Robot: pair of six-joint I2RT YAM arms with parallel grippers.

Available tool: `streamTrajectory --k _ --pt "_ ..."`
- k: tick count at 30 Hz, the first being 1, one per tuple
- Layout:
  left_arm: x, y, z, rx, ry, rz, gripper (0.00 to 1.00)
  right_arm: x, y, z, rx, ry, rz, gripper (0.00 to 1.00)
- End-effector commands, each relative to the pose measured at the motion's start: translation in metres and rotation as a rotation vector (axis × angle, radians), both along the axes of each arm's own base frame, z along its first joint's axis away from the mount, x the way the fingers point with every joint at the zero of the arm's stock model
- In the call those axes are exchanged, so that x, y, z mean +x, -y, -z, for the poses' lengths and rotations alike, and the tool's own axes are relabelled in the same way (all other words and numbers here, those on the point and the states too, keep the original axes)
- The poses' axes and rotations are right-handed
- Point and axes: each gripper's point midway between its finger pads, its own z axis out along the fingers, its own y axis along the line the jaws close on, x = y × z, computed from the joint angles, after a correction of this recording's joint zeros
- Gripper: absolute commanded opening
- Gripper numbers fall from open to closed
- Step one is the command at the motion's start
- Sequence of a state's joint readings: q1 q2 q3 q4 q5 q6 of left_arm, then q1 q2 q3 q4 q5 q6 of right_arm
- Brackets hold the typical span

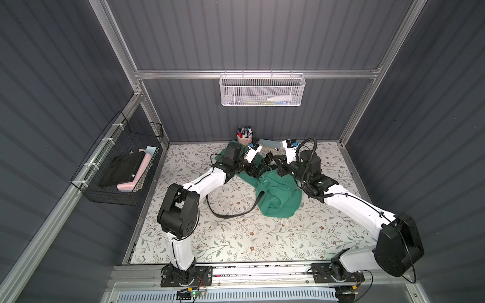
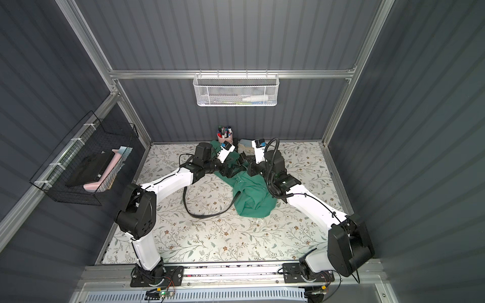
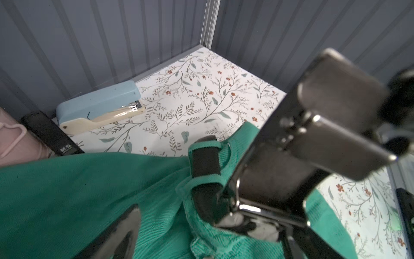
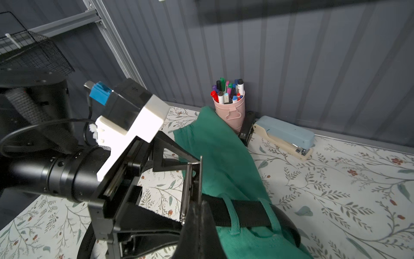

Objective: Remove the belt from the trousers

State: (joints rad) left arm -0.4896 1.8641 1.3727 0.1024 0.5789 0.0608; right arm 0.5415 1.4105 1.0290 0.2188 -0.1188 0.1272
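Judging by both top views, the job looks partway done: a long run of belt (image 1: 228,213) curls free on the table (image 1: 236,244), lower left of the trousers (image 1: 278,194) bunched mid-frame. In the wrist views, though, the buckle (image 3: 340,139) end is threaded under at least two loops (image 4: 231,213), which remain to clear. The right gripper (image 4: 198,215) is clamped on the belt beside the buckle. The left gripper (image 1: 254,170) has its jaws apart, straddling the buckle, with no firm hold visible
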Motion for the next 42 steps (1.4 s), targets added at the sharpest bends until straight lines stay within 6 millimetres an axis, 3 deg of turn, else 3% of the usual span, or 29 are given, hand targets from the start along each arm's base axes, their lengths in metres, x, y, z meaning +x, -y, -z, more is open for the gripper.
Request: streamTrajectory --k 1,4,6,10,12,15,17,22,26,32,42 --pt "0.008 0.01 -0.009 -0.06 0.005 -0.005 0.78 0.004 -0.001 -0.023 0.045 0.043 0.009 0.0" --pt "0.003 0.014 -0.008 -0.069 -0.019 0.018 0.6 0.006 -0.002 -0.028 0.07 0.041 0.016 0.0" --pt "-0.001 0.018 -0.02 -0.119 -0.017 0.045 0.44 0.006 -0.004 -0.033 0.085 0.039 0.006 0.0" --pt "-0.009 0.025 -0.044 -0.152 -0.035 0.102 0.28 0.009 -0.002 -0.033 0.065 0.028 0.01 0.0" --pt "-0.008 0.024 -0.052 -0.143 -0.044 0.101 0.2 0.007 0.002 -0.035 0.065 0.025 0.023 0.11" --pt "-0.012 0.021 -0.062 -0.129 -0.055 0.095 0.16 -0.001 0.012 -0.048 0.08 0.05 0.047 0.38" --pt "-0.013 0.017 -0.067 -0.117 -0.049 0.076 0.14 -0.011 0.023 -0.063 0.084 0.089 0.068 0.49" --pt "-0.012 0.007 -0.093 -0.108 -0.034 0.022 0.06 -0.037 0.068 -0.066 0.104 0.179 0.214 0.62" --pt "-0.012 0.003 -0.125 -0.118 -0.031 -0.005 0.0 -0.054 0.076 -0.036 0.099 0.213 0.203 0.66" --pt "-0.018 -0.005 -0.163 -0.144 -0.047 -0.048 0.0 -0.055 0.05 -0.007 0.062 0.208 0.07 0.66" --pt "-0.032 -0.012 -0.191 -0.162 -0.044 -0.05 0.0 -0.034 0.01 -0.027 -0.015 0.315 -0.006 0.74"
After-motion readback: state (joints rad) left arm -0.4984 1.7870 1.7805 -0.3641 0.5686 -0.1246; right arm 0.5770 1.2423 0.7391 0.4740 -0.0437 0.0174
